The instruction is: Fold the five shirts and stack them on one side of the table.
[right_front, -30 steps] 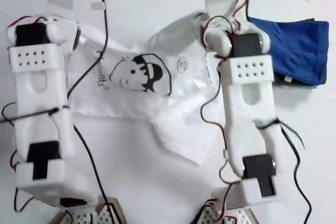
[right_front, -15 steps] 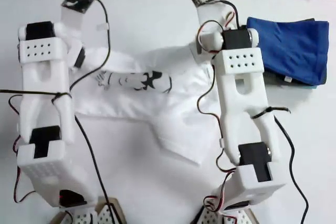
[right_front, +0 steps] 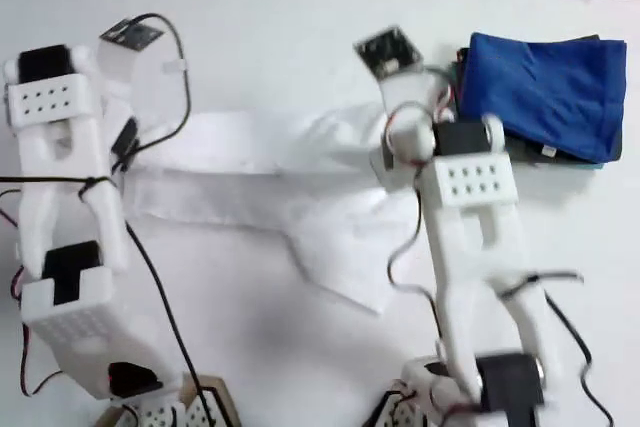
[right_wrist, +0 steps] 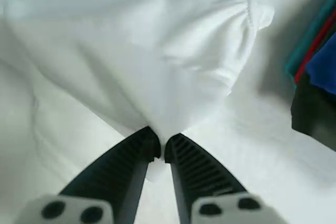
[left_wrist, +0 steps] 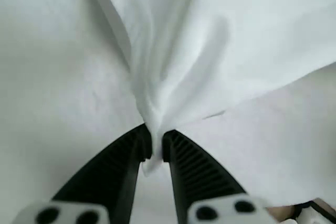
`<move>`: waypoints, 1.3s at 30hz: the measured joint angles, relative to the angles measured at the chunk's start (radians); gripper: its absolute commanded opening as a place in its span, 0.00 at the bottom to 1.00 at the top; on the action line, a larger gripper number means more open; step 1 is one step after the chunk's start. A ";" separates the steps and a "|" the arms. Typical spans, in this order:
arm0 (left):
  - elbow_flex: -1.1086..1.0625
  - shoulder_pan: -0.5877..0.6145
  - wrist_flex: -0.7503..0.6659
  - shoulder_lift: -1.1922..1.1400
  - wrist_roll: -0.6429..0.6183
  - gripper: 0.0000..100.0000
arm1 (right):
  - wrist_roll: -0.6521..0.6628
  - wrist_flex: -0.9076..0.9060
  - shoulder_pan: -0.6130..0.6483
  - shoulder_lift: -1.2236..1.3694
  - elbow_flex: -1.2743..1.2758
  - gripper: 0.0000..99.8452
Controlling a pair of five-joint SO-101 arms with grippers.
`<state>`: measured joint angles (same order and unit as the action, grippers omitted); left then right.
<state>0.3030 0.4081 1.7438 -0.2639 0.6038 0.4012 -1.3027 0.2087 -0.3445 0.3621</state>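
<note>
1. From my remote console, high view: the white shirt lies drawn out as a long band across the middle of the table. It is strung between the two arms, and a loose flap of it trails toward the near edge.
2. The left gripper is closed narrow on a bunched edge of the white shirt. The cloth is squeezed between its black fingers and fans out beyond them.
3. The right gripper pinches the other end of the same shirt. Its jaws are nearly together, with a fold of fabric caught between them.
4. A stack of folded shirts, a blue one on top and darker ones beneath, sits at the far right side of the table, just beside the right arm's wrist. From my right wrist camera I see teal, red and black edges in that stack, close to the gathered white cloth.
</note>
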 measured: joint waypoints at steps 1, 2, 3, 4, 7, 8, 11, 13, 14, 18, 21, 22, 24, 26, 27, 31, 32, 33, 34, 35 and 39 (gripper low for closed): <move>-0.029 0.006 0.000 0.000 0.012 0.02 | 0.008 0.015 0.000 -0.040 0.060 0.02; -0.060 0.008 -0.002 0.000 0.020 0.02 | 0.017 0.031 0.000 -0.077 0.112 0.02; -0.095 0.005 -0.011 0.000 0.025 0.02 | 0.025 0.041 0.000 -0.107 0.157 0.02; -0.130 0.003 -0.018 0.000 0.026 0.02 | 0.032 0.048 0.000 -0.132 0.195 0.02; -0.236 0.005 -0.086 0.000 0.026 0.02 | 0.035 0.063 0.000 -0.172 0.272 0.02; -0.269 0.005 -0.103 0.000 0.026 0.02 | 0.035 0.069 0.000 -0.176 0.293 0.02; -0.348 -0.006 -0.178 0.000 0.026 0.02 | 0.035 0.089 0.000 -0.184 0.358 0.02; -0.388 -0.005 -0.226 0.000 0.026 0.02 | 0.035 0.107 0.000 -0.187 0.400 0.02; -0.404 -0.003 -0.244 0.000 0.026 0.02 | 0.035 0.114 0.000 -0.187 0.417 0.02; -0.442 -0.003 -0.305 0.000 0.026 0.02 | 0.035 0.120 0.002 -0.189 0.431 0.02; -0.462 -0.006 -0.342 0.000 0.026 0.02 | 0.034 0.101 0.000 -0.215 0.433 0.02; -0.473 -0.006 -0.362 0.000 0.026 0.02 | 0.035 0.083 0.002 -0.232 0.433 0.02; -0.496 -0.005 -0.394 0.000 0.026 0.02 | 0.035 0.037 0.002 -0.272 0.422 0.02; -0.522 -0.006 -0.423 0.000 0.026 0.02 | 0.035 -0.012 0.002 -0.324 0.405 0.02; -0.532 -0.006 -0.436 0.000 0.026 0.02 | 0.035 -0.032 0.002 -0.348 0.402 0.02; -0.562 -0.006 -0.479 0.000 0.029 0.02 | 0.035 -0.078 0.002 -0.400 0.413 0.02; -0.569 -0.006 -0.486 0.000 0.028 0.02 | 0.035 -0.078 0.002 -0.404 0.430 0.02; -0.569 -0.006 -0.493 0.000 0.029 0.02 | 0.035 -0.072 0.002 -0.404 0.456 0.02; -0.571 -0.006 -0.496 0.000 0.029 0.02 | 0.035 -0.054 0.002 -0.404 0.485 0.02; -0.571 -0.006 -0.496 0.000 0.029 0.02 | 0.035 -0.029 0.002 -0.404 0.520 0.02; -0.571 -0.006 -0.496 0.000 0.029 0.03 | 0.035 0.103 0.002 -0.404 0.655 0.02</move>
<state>-0.2677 0.4020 1.2482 -0.2639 0.6329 0.4365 -1.1999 0.2102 -0.7480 1.0173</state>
